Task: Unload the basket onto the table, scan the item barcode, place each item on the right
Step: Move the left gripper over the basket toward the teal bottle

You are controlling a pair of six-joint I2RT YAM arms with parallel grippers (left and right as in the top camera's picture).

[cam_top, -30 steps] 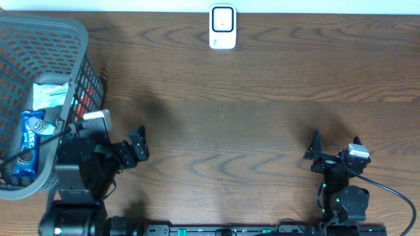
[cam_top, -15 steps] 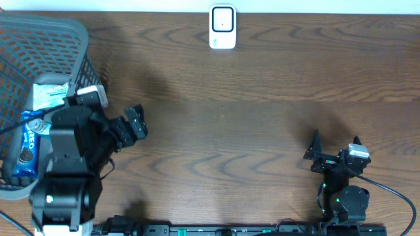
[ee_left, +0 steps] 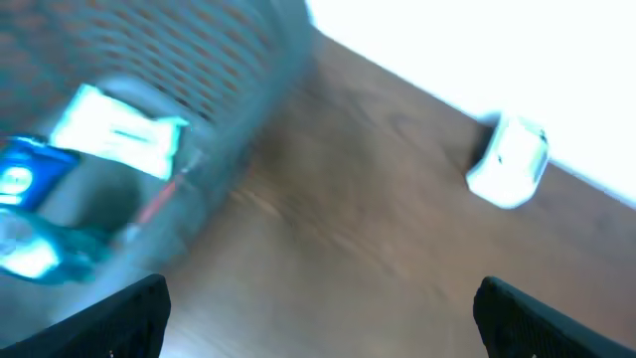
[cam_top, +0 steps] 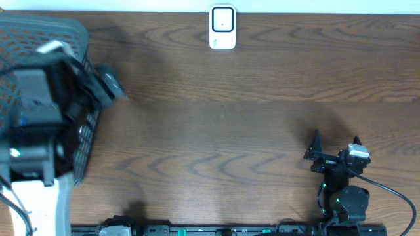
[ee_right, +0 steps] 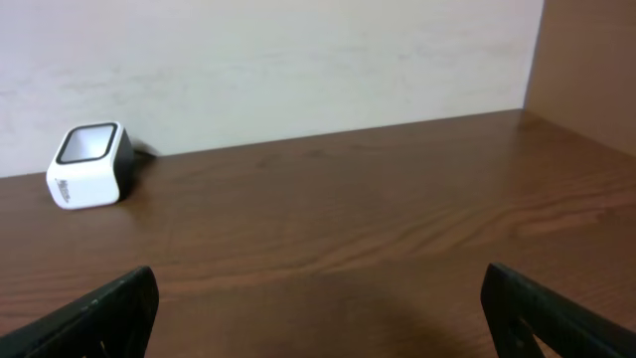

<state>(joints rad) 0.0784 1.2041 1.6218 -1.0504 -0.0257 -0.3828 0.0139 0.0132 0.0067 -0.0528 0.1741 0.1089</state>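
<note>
My left hand (cam_top: pixel 107 85): released, empty, blurred, at rim of grey plastic mesh basket (cam_top: pixel 46 29).
My right hand (cam_top: pixel 336 145): released, empty, desk's (cam_top: pixel 249 124) front-right corner.
White boxy scanner (cam_top: pixel 222 27): desk's back edge.

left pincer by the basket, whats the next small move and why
Probably shift the left pincer further over the basket and lower it toward the white-and-green packet. Its jaws stand open and empty, the packet lies exposed inside near the blue pack, and nothing is at the scanner yet.
</note>
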